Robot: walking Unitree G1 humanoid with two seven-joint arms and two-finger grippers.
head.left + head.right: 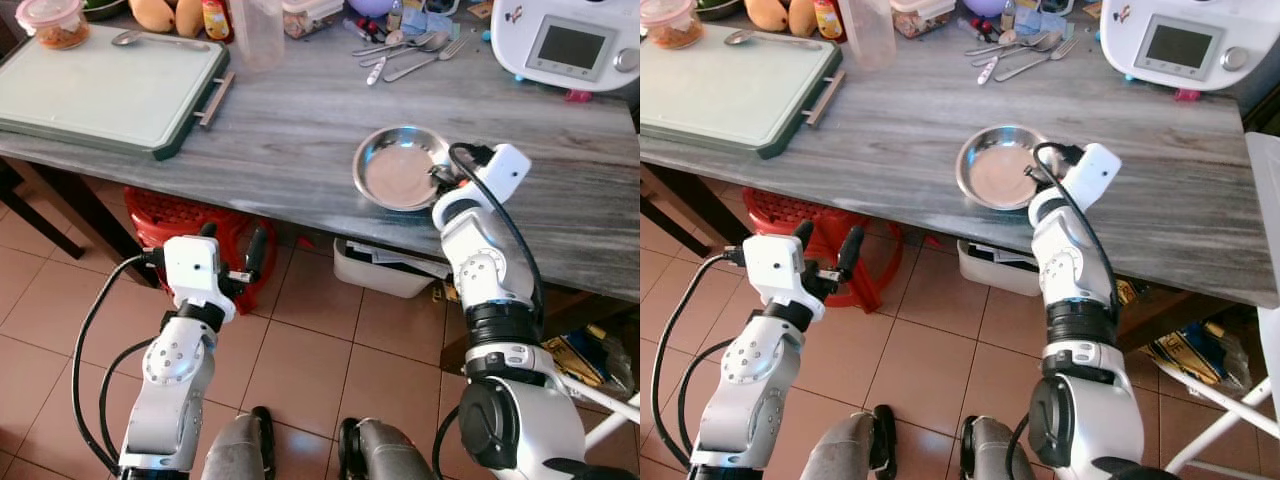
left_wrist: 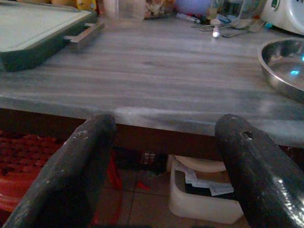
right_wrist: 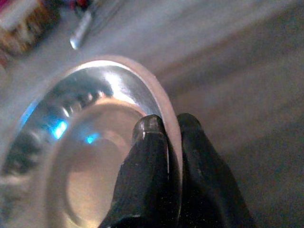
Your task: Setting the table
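Your right pincer [image 3: 166, 126] is pinching the rim of the steel bowl [image 1: 398, 170]: in the right wrist view one black finger [image 3: 147, 156] lies inside the bowl and the other sits outside it, with the thin rim caught between them. The bowl sits on the grey worktop [image 1: 300, 130], close to the near edge and towards your right side. From the head views, your right arm reaches up from below the worktop edge and meets the bowl at its right-hand rim. The bowl looks empty, and its base seems to rest flat on the worktop, though you cannot tell for sure whether it is lifted a little.

Your left pincer [image 1: 232, 252] hangs lower, in front of the worktop edge and above the tiled floor, with its two fingers spread apart and nothing between them. It is well apart from the bowl. In the left wrist view it points at the worktop edge.

On the far left of the worktop you have a pale green cutting board [image 1: 100, 85] with a metal handle, and a spoon [image 1: 135, 38] lies on its far end. A clear cup [image 1: 258, 35] stands just beyond the board's corner. A loose pile of cutlery [image 1: 405, 52] lies at the back, behind the bowl, and a white kitchen machine [image 1: 565, 45] with a screen stands at the far right. Under the worktop you can see a red stool [image 1: 185, 220] and a white tub [image 1: 385, 270] on the floor.
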